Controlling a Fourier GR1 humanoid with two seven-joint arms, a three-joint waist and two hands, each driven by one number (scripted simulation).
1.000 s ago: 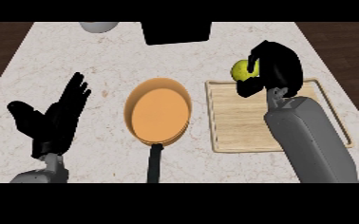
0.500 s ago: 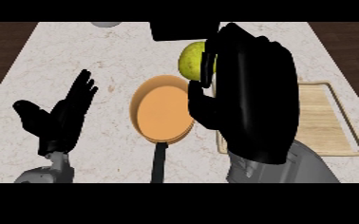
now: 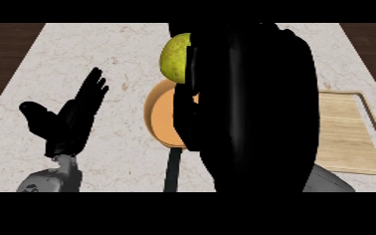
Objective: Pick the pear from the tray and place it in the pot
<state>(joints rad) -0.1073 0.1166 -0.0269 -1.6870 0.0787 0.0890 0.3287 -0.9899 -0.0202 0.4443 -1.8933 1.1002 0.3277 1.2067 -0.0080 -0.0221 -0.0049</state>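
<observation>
My right hand (image 3: 253, 109) fills the middle of the head view, raised close to the camera, its fingers curled round the yellow-green pear (image 3: 175, 59), which shows at the hand's upper left edge. Below and behind it lies the orange pot (image 3: 160, 117) with its dark handle (image 3: 173, 172) pointing toward me; the hand hides most of the pot. The wooden tray (image 3: 345, 129) lies at the right, partly covered by the hand. My left hand (image 3: 67, 122) rests open at the lower left, fingers up.
The pale marble counter (image 3: 88, 55) runs across the view, with dark wood edges at the far left and right corners. A black object at the counter's back is mostly hidden by the right hand.
My right hand has lifted the pear off the tray, carried it leftward over the pot and risen toward the camera, growing larger in view. The left hand has stayed put.
</observation>
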